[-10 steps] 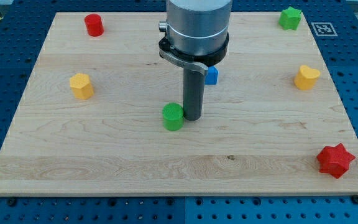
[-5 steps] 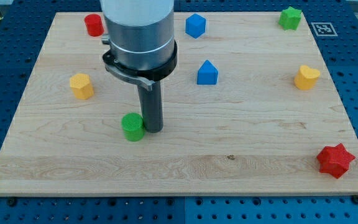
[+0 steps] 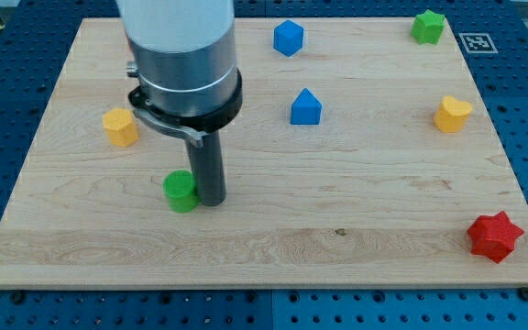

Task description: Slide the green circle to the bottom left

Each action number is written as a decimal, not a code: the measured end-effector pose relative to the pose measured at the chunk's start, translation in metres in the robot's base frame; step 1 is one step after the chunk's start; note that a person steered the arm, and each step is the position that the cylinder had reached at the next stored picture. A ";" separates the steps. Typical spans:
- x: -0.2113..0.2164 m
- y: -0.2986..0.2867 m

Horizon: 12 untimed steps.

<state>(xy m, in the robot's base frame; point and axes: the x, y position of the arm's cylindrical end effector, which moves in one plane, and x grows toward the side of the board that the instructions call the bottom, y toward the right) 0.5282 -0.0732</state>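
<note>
One camera view: the arm's grey housing (image 3: 180, 55) hides part of the wooden desk (image 3: 356, 220) behind it. No pincer shows; my tip (image 3: 212, 202) touches the green circle (image 3: 181, 192) on its right side. That ribbed green cylinder sits left of centre, below the yellow block (image 3: 119, 126).

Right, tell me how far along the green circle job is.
Done: the green circle has slid from mid-board toward the view's left. In hand: my tip sits against its right side. Left: it is short of the bottom-left corner of the board.
</note>
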 end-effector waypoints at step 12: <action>-0.006 -0.089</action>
<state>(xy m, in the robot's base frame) 0.5220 -0.1624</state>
